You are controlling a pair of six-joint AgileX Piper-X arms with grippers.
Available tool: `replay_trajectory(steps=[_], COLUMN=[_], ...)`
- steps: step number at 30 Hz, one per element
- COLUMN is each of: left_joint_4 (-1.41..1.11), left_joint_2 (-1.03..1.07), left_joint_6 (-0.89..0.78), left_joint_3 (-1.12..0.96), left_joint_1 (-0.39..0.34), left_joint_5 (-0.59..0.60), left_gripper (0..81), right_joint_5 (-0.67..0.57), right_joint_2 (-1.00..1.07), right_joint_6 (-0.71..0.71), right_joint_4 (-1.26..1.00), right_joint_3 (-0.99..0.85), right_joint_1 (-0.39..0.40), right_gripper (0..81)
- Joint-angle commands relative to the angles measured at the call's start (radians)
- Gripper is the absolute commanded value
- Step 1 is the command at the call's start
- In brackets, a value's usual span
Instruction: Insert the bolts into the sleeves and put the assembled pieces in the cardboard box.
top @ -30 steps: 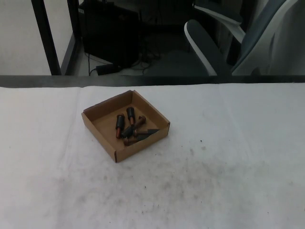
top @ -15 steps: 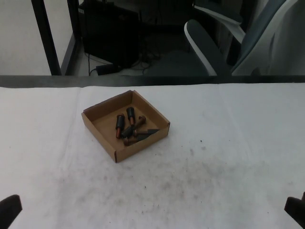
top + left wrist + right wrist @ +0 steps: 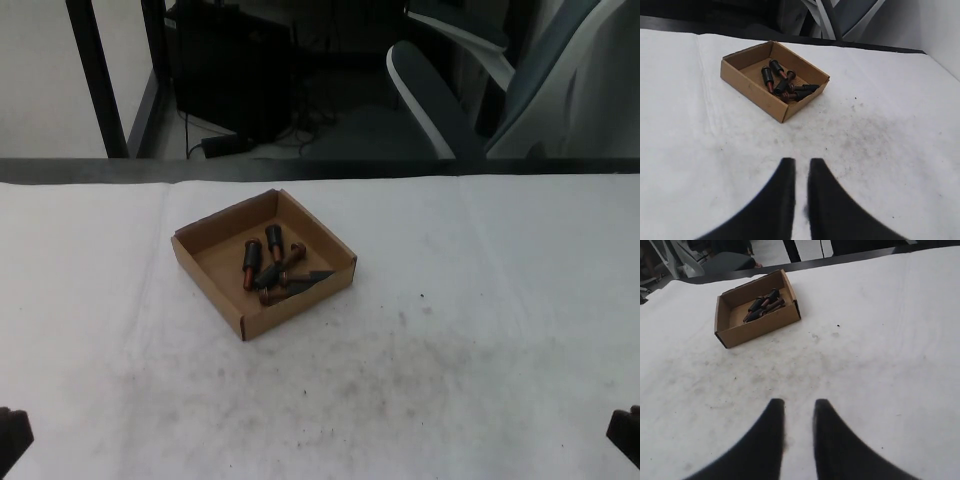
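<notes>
**Left wrist view:** your left pincer hangs over the counter, its fingers parted by a narrow slit and holding nothing. The cardboard box lies well ahead of it, with the assembled pieces heaped inside.

**Right wrist view:** your right pincer, a little wider apart and likewise empty, faces the same box from farther off.

**High view:** the box sits left of the counter's middle, one corner turned to the near edge. The pincers sit at the near corners, and the left is the nearer. The pieces' long axes cross in several directions, so any further pick would likely fall to the left arm.
</notes>
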Motion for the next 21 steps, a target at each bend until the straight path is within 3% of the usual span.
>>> replay_trajectory(steps=[1, 12, 16, 21], left_joint_4=[-0.016, -0.028, -0.028, -0.028], left_joint_2=[0.009, 0.009, 0.009, 0.009], left_joint_6=[0.0, -0.003, -0.003, -0.003], left_joint_3=[0.0, 0.0, 0.0, 0.0], left_joint_1=[-0.002, -0.002, -0.002, -0.002], left_joint_5=[0.006, 0.01, 0.01, 0.01], left_gripper=[0.1, 0.4, 0.4, 0.4], right_joint_5=[0.001, 0.005, -0.095, -0.112], right_joint_2=[-0.003, -0.003, -0.003, -0.003], right_joint_6=[0.003, 0.005, 0.295, 0.359], right_joint_4=[-0.013, -0.013, -0.004, -0.004], right_joint_3=[-0.004, -0.004, -0.004, -0.004], right_joint_1=[0.002, 0.002, 0.002, 0.002], right_gripper=[0.4, 0.8, 0.8, 0.8])
